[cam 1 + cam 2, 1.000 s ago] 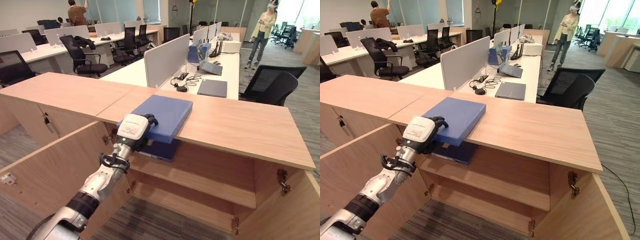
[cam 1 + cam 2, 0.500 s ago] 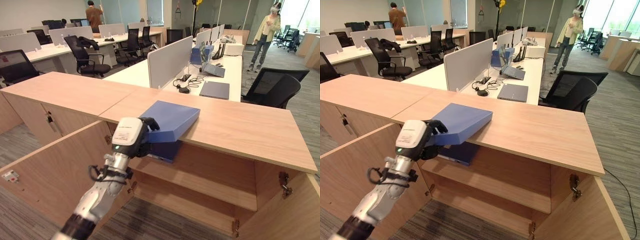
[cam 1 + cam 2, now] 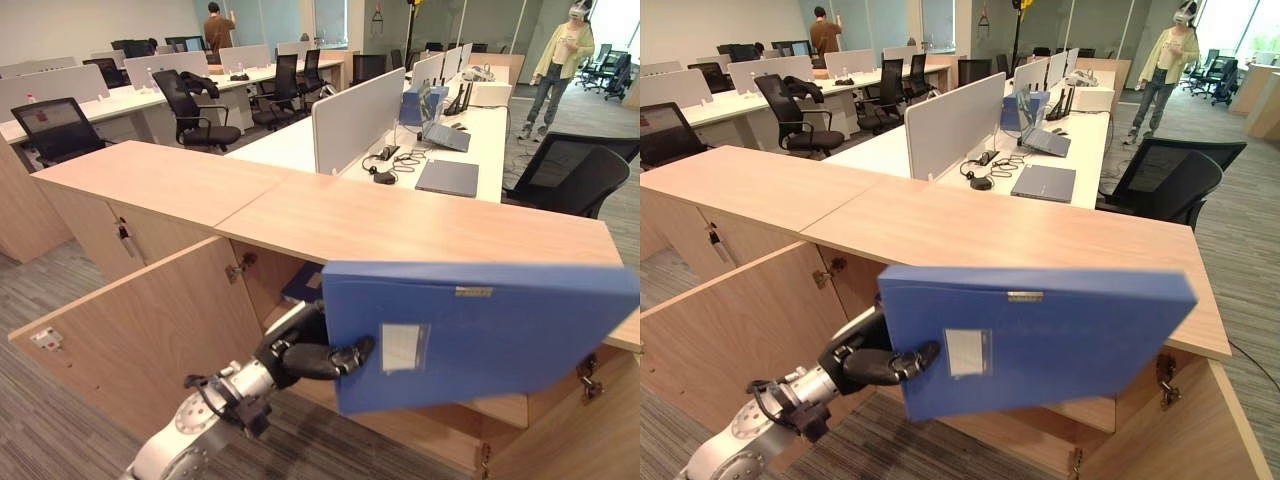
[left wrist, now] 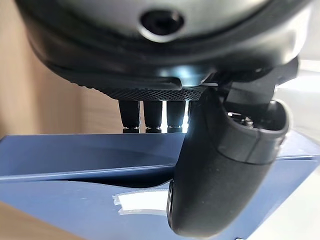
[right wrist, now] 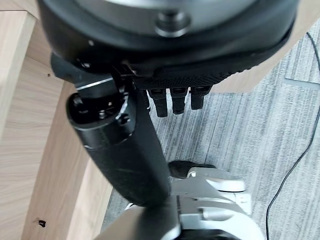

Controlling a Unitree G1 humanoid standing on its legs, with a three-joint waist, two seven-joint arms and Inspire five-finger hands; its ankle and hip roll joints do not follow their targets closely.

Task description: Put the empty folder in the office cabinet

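My left hand (image 3: 300, 355) is shut on the near corner of a large blue folder (image 3: 480, 335). The thumb (image 4: 220, 170) lies across the folder's face with its white label, and the fingers are behind it. The folder hangs upright and slightly tilted in the air, in front of the open wooden cabinet (image 3: 400, 215), hiding most of the opening and shelves. A second blue folder (image 3: 303, 283) lies inside on the upper shelf, just behind my hand. My right hand (image 5: 125, 145) hangs low beside a wooden panel above grey carpet, fingers relaxed and holding nothing.
The cabinet's left door (image 3: 150, 340) stands open toward me; the right door (image 3: 560, 440) is open too. Behind the cabinet are a desk with a closed laptop (image 3: 448, 177), a black chair (image 3: 570, 175), and a person (image 3: 555, 65) standing far right.
The folder has come off the cabinet top, swung from flat to upright, and moved down and right in front of the opening, still held in my left hand. The camera has shifted.
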